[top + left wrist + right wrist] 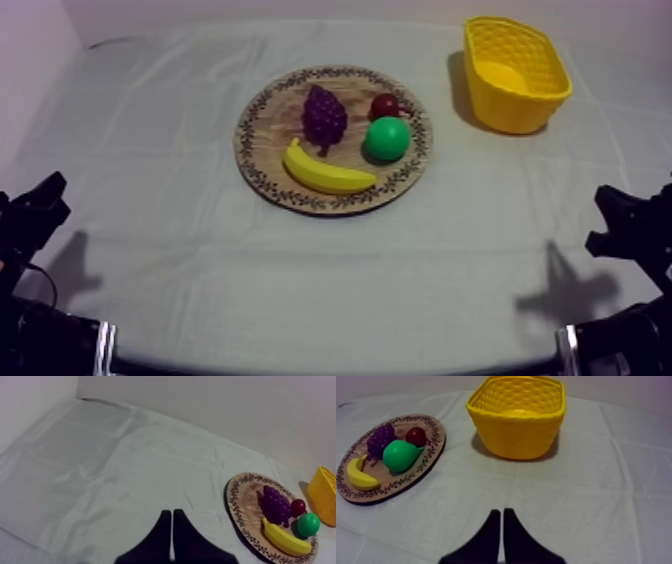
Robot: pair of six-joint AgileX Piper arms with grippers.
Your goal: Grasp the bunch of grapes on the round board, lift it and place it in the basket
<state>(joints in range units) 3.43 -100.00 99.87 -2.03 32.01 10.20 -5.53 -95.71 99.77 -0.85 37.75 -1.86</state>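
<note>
Where pear overlaps — bunch of grapes partly hidden.

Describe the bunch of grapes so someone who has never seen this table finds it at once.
In the top view, a round wooden board lies left of the yellow basket. On it, behind the banana, sits the bunch of grapes: the only dark purple, knobbly fruit there.
</note>
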